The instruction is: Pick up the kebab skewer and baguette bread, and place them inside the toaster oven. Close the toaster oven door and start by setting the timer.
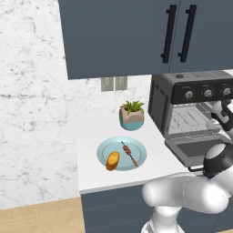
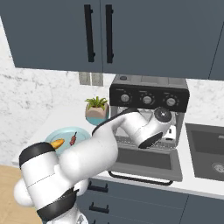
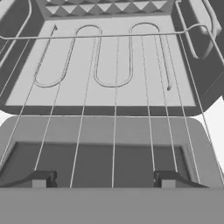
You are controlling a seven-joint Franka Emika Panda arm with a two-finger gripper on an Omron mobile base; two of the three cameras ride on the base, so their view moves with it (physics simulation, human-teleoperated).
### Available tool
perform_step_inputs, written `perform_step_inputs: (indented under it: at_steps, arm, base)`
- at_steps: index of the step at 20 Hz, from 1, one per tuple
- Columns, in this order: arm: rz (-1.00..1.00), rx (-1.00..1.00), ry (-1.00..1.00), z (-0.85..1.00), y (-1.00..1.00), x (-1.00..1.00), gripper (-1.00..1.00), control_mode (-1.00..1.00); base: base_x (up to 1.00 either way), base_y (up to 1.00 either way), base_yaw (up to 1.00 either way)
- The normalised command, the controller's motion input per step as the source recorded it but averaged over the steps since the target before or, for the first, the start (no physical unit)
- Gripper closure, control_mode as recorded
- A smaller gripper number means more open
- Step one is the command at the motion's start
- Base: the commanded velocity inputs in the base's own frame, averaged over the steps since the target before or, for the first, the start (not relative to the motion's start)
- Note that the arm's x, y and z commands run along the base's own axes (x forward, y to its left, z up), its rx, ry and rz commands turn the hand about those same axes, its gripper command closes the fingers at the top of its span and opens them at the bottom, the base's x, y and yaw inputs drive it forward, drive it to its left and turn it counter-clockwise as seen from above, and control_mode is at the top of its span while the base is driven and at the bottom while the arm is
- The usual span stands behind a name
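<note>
White table at the left base view's centre carried a pale blue plate (image 1: 139, 152) with the thin dark kebab skewer (image 1: 129, 154) and golden baguette bread (image 1: 112, 160), lower left of the empty, open tool (image 3: 104, 180) at the boxy dark grey toaster oven (image 1: 191, 107).

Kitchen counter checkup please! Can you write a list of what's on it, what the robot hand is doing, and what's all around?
Surface: white counter.
Job's things: kebab skewer and baguette bread lie side by side on a blue plate; toaster oven has its toaster oven door dropped open, wire rack bare.
Clutter: potted plant.
End effector: open, holding nothing, at the oven mouth.
Cables: nothing seen.
Surroundings: dark cabinets, wall outlets, sink.
</note>
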Motion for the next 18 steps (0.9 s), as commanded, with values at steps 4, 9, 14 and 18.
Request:
perform_step_inputs:
  at_steps: [4, 9, 14, 18]
  arm:
    - [0.00, 0.06, 0.02, 0.04, 0.00, -0.29, -1.00, -1.00]
    - [0.00, 0.07, 0.03, 0.32, 0.16, -0.39, -1.00, -1.00]
    - [0.00, 0.04, 0.06, 0.33, 0.63, -0.31, -1.00, -1.00]
    - [0.00, 0.00, 0.05, 0.16, 0.98, -0.34, -1.00, -1.00]
  base:
    - [0.00, 0.00, 0.00]
    - [0.00, 0.00, 0.00]
    - [0.00, 0.00, 0.00]
    - [0.00, 0.00, 0.00]
